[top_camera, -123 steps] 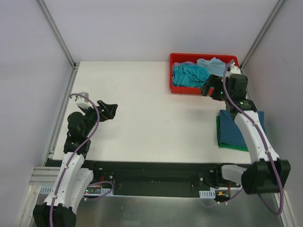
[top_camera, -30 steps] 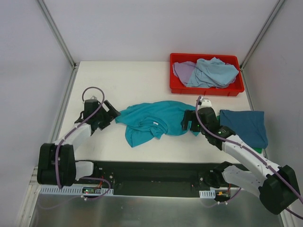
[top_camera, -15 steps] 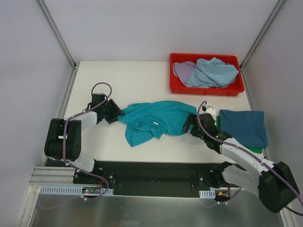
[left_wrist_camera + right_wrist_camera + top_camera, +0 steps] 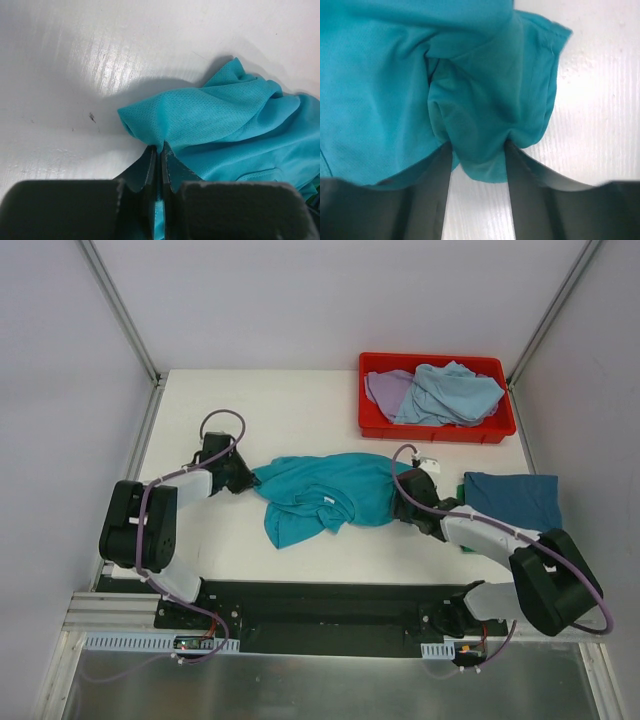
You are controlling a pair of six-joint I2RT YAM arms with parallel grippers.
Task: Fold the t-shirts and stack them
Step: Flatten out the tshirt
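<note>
The white table [image 4: 300, 410] has bare room over its far-left part and along the near edge. One teal t-shirt [image 4: 320, 490] lies crumpled across the middle, between the two arms. One red tray [image 4: 440, 432] sits at the far-right corner and holds one pale blue t-shirt [image 4: 450, 390] and one lavender t-shirt [image 4: 382, 388], both rumpled. By the right edge, one folded dark blue t-shirt [image 4: 515, 500] lies on what seems to be a green t-shirt [image 4: 461, 487], of which only a sliver shows. The left end effector [image 4: 160, 150] pinches the teal t-shirt's left edge, its fingers nearly touching. The right end effector [image 4: 477, 145] is closing on a bunched fold at the shirt's right end, its fingers still partly open.
</note>
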